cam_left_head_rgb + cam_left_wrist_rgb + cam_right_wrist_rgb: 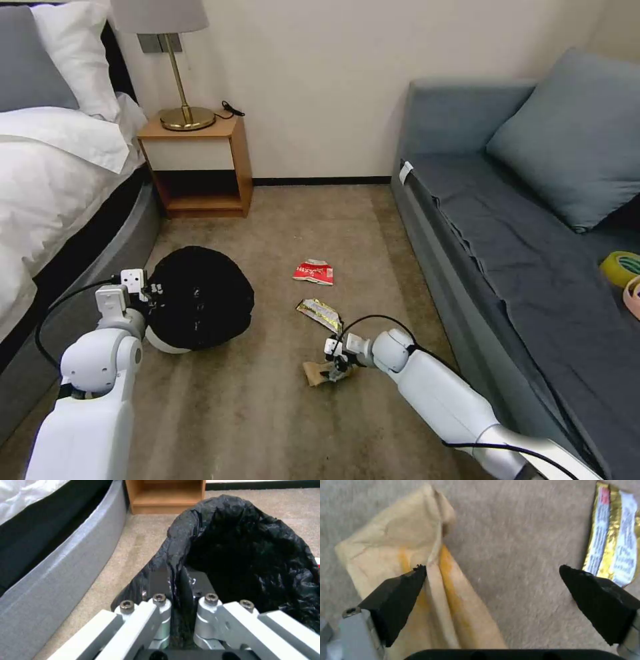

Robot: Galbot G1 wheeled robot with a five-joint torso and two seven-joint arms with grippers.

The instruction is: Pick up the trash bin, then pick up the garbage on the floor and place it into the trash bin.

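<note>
The trash bin [200, 297], white with a black bag lining, is at the left near the bed. My left gripper [150, 293] is shut on its rim. In the left wrist view the left gripper [181, 597] pinches the bag-covered rim of the trash bin [246, 555]. My right gripper [335, 365] is low over the carpet and open. It hangs over a tan paper wad [315, 373], a piece of the garbage. In the right wrist view one finger [400, 597] lies on the tan paper wad [420, 555]. A yellow-dark wrapper [320, 313] [615, 542] and a red-white snack packet [313, 271] lie farther out on the floor.
A bed [47, 193] runs along the left, its grey base [60, 580] close beside the bin. A wooden nightstand [200, 163] with a lamp stands at the back wall. A grey sofa [533, 267] lines the right and carries tape rolls [623, 267]. Carpet lies between them.
</note>
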